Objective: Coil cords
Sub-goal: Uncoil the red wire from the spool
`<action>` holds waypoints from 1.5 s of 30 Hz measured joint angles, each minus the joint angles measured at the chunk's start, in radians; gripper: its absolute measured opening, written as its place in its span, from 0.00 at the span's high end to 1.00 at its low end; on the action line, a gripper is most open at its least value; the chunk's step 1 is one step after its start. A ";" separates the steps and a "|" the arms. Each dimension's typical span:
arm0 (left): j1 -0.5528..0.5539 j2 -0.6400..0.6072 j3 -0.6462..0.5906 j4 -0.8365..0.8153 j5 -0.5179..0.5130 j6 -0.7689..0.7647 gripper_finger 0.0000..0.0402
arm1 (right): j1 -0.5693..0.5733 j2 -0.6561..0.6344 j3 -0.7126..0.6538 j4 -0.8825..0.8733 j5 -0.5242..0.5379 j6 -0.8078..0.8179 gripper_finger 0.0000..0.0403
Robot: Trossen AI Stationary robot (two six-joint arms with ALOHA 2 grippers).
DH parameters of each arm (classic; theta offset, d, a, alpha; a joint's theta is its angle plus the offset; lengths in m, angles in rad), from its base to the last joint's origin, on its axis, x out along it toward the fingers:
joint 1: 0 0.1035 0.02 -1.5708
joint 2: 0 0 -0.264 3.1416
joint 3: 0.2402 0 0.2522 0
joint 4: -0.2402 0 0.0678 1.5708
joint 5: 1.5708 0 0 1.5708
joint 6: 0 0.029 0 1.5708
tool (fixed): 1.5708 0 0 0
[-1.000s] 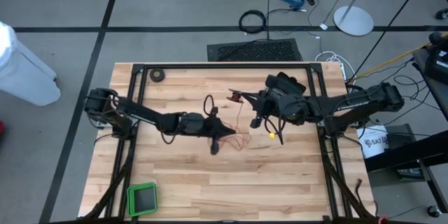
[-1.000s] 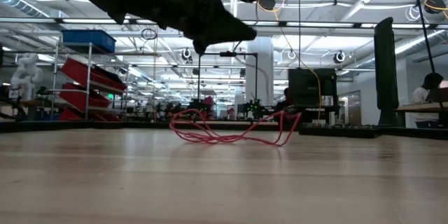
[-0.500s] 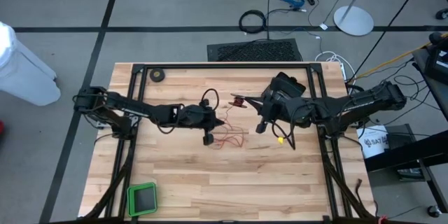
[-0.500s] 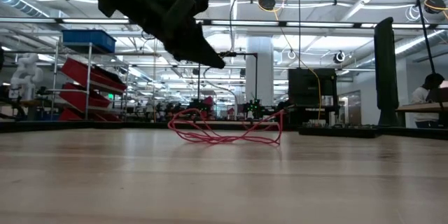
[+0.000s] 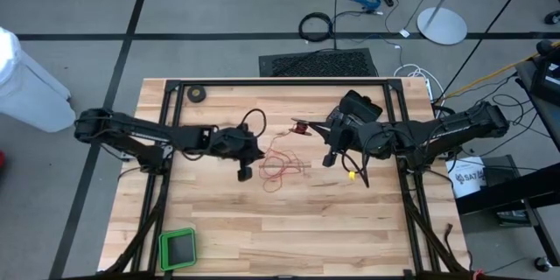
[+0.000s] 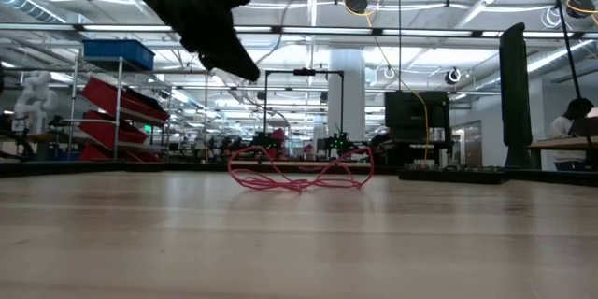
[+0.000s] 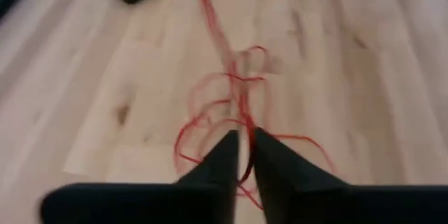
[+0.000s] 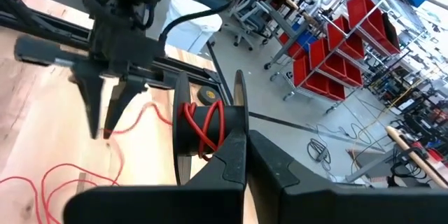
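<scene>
The thin red wire (image 5: pixel 282 166) lies in a loose tangle on the wooden table (image 5: pixel 262 227), as the low view (image 6: pixel 299 173) also shows. One strand runs up to the small black reel (image 5: pixel 300 127), which has red wire wound on it (image 8: pixel 206 129). My right gripper (image 5: pixel 308 128) is shut on the reel, high above the table. My left gripper (image 5: pixel 245 173) hangs above the table just left of the tangle. Its fingers (image 7: pixel 224 161) stand almost together, with only a narrow slit between them. My right gripper pinches one flange of the reel (image 8: pixel 239 108) between its two fingertips, coming level from the table's right. The reel is lifted clear, and the wound wire and the other flange (image 8: pixel 179 136) stick out beside the fingers. My left gripper: a strand passes by its fingertips (image 8: pixel 94 122); I cannot tell whether it touches.
A black tape roll (image 5: pixel 199 94) lies at the table's far left. A green-framed square thing (image 5: pixel 178 247) lies at the near left corner. A thick black cable loop (image 5: pixel 316 26) and a dark mat (image 5: pixel 319 63) lie on the floor beyond. A person (image 6: pixel 575 117) sits far off.
My left gripper has gone toward the table's left edge, from over the tangle's left part to beside it, at about the same height. The tangle's right end has drawn in toward the left, so the wire lies more bunched.
</scene>
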 joint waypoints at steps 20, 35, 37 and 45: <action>-0.078 -0.007 -0.024 0.286 -0.106 0.083 0.57 | -0.005 0.000 0.000 -0.016 -0.108 0.096 1.00; -0.109 0.148 -0.026 0.620 -0.292 0.144 0.57 | -0.007 0.000 0.000 -0.030 -0.108 0.126 1.00; -0.112 0.162 -0.026 0.659 -0.302 0.162 0.57 | -0.007 0.000 0.000 -0.039 -0.108 0.132 1.00; -0.142 0.173 -0.025 0.769 -0.341 0.220 0.64 | -0.006 0.000 0.000 -0.044 -0.108 0.133 1.00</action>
